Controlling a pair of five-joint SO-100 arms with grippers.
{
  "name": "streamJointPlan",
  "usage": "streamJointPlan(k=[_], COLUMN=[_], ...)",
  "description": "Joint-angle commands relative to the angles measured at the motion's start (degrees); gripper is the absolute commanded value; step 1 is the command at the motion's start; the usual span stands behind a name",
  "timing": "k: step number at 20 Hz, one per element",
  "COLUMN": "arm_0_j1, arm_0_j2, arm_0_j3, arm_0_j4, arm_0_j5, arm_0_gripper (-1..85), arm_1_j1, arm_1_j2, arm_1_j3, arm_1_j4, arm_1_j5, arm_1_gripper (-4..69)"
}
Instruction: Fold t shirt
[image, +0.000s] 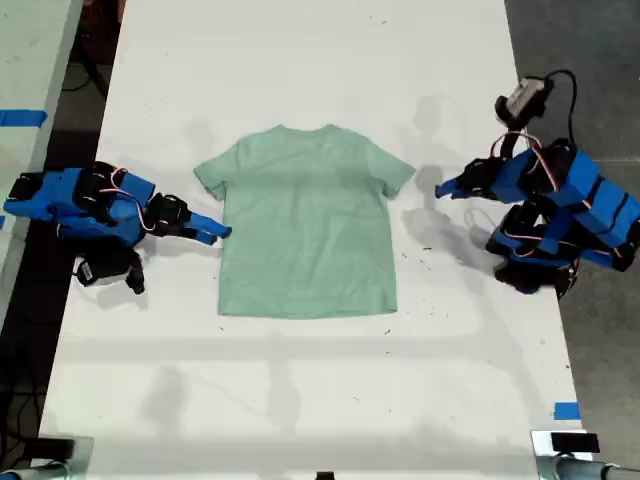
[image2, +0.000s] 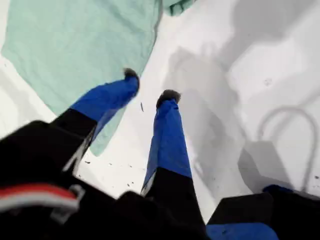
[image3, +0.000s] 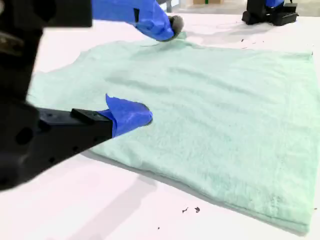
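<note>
A pale mint-green t shirt (image: 306, 222) lies spread flat, neck toward the far edge, at the middle of the white worktop (image: 300, 400) — both short sleeves out, no fold in it yet.

In the exterior view my second tool (image: 210, 229) sits at the left, just beside the shirt's side edge below the sleeve. Its wrist view shows the two blue fingers parted wide, one low by the cloth's near edge and one raised above it, with nothing between them.

My first tool (image: 442, 190) is at the exterior view's right, near the other sleeve but apart from it. Its wrist view (image2: 148, 90) shows the dark-tipped fingers (image2: 169, 96) spread open over bare worktop beside the shirt's edge — holding nothing.

Strips of blue tape (image: 565, 410) mark the worktop's near corner at the exterior view's right.
</note>
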Motion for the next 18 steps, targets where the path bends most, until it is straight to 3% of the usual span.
streamJointPlan(k=[1, 2, 5, 10, 15, 17, 18], arm_0_j1=[1.0, 1.0, 1.0, 1.0, 1.0, 1.0, 1.0], arm_0_j2=[0.4, 0.4, 0.4, 0.4, 0.4, 0.4, 0.4], arm_0_j3=[0.0, 0.0, 0.0, 0.0, 0.0, 0.0, 0.0], arm_0_j4=[-0.3, -0.3, -0.3, -0.3, -0.3, -0.3, -0.3], arm_0_j5=[0.8, 0.8, 0.8, 0.8, 0.8, 0.8, 0.8], arm_0_gripper=[22.5, 22.5, 22.5, 22.5, 22.5, 22.5, 22.5], arm_1_j1=[9.1, 12.0, 17.0, 17.5, 17.7, 18.0, 17.9], arm_1_j2=[-24.9, -31.0, -44.6, -62.5, -79.2, -82.8, -81.1], arm_1_j3=[-25.8, -29.6, -30.1, -28.8, -30.5, -31.3, -31.1], arm_1_j4=[2.6, 2.3, -6.3, -21.1, -29.3, -28.6, -28.0], arm_1_j5=[-9.7, -12.0, -15.8, -17.4, -18.0, -16.9, -17.0], arm_1_gripper=[27.9, 28.5, 20.4, 20.5, 16.7, 0.1, 0.2])
